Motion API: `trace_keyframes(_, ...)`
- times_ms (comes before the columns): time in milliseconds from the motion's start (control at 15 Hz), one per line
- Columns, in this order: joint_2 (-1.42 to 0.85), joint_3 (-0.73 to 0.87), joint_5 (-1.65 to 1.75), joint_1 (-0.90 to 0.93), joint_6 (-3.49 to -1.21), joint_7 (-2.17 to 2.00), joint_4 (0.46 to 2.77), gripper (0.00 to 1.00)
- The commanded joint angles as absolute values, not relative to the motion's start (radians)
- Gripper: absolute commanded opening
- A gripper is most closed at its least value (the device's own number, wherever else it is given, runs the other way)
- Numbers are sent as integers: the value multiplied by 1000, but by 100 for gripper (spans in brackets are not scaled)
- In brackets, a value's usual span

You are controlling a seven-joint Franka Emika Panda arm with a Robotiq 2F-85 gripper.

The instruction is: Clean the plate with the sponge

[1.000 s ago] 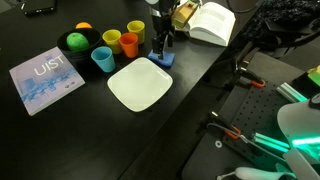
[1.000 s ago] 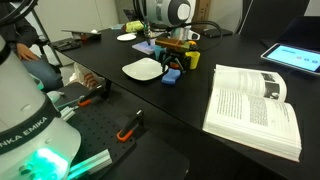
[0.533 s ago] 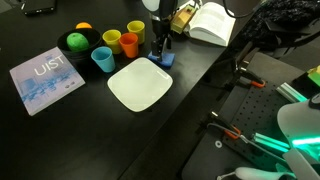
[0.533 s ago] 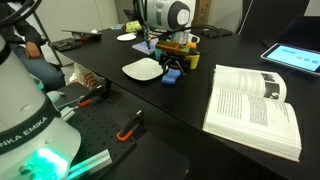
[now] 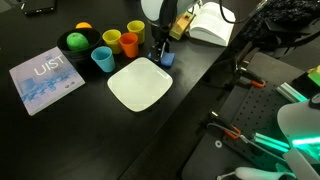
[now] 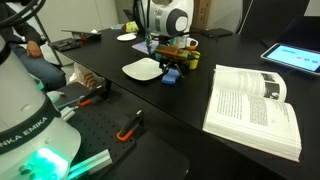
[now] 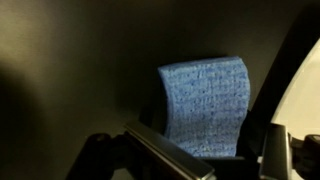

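Observation:
The white plate [image 5: 140, 85] lies flat on the black table and shows in both exterior views [image 6: 143, 69]. Its edge is a white strip at the right of the wrist view [image 7: 306, 100]. The blue sponge [image 5: 167, 61] lies on the table just beside the plate's far corner [image 6: 171, 77]. My gripper [image 5: 160, 51] is low over the sponge, pointing down [image 6: 172, 68]. In the wrist view the sponge [image 7: 205, 100] lies between the two fingers [image 7: 215, 150]. A gap shows beside the right finger, so the jaws look open around it.
Several coloured cups [image 5: 120, 43] and a black bowl [image 5: 76, 42] stand behind the plate. A pale blue booklet [image 5: 45, 80] lies to one side. An open book [image 6: 255, 105] lies near the table edge, and a tablet [image 6: 295, 57] sits further back.
The arm has shifted a little and come lower over the sponge. The sponge and plate have not moved.

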State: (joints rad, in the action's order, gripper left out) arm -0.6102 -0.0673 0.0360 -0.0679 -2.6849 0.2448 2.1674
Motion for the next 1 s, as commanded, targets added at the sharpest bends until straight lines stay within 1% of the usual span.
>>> trace_keyframes(0,-607,-51,61,-46,-2718,224,2163,59)
trace_keyframes(67,-603,-41,70,-37,-2724,218,2167,52)
trace_keyframes(133,-600,-31,83,-29,-2726,211,2170,42)
trace_keyframes(200,-594,-23,94,-21,-2721,202,2173,37)
trace_keyframes(333,-587,0,115,1,-2717,174,2178,34)
trace_keyframes(467,-576,19,132,20,-2712,145,2187,27)
trace_keyframes(600,-571,37,142,35,-2704,113,2194,26)
trace_keyframes(933,-516,93,166,72,-2655,27,2219,17)
